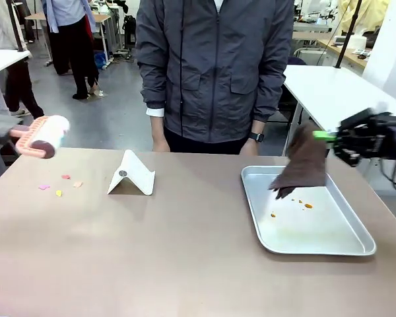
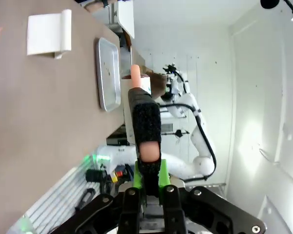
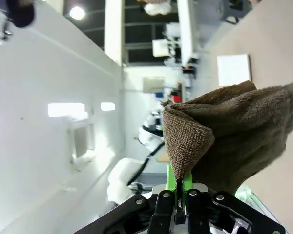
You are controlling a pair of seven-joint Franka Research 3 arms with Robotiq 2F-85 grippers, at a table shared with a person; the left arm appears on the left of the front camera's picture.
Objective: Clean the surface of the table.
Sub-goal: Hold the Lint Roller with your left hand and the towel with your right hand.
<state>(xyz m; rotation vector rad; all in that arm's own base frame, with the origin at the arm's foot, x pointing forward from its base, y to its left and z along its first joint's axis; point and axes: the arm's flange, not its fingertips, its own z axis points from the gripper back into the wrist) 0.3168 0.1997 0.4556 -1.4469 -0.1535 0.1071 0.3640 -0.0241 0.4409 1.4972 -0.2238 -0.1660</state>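
Two tools are carried above the table, a wide brownish top that spans the whole near field between robot and person. The left gripper is clamped narrow on the handle of a pink lint roller, which is held in the air near the table's left end. The right gripper is pinched tight on an upper edge of a brown cloth, which hangs over the metal tray. As a judgement, the roller pass is the step in hand: the drum should be lowered flat onto the coloured scraps just beside the white folded stand and rolled with steady, light pressure, so that the scraps are lifted, not pushed. The cloth should be kept above the tray until it is needed for the orange spots. Whether the cloth's lower corner touches the tray floor cannot be told. The left arm is blurred and cut off at the front view's edge.
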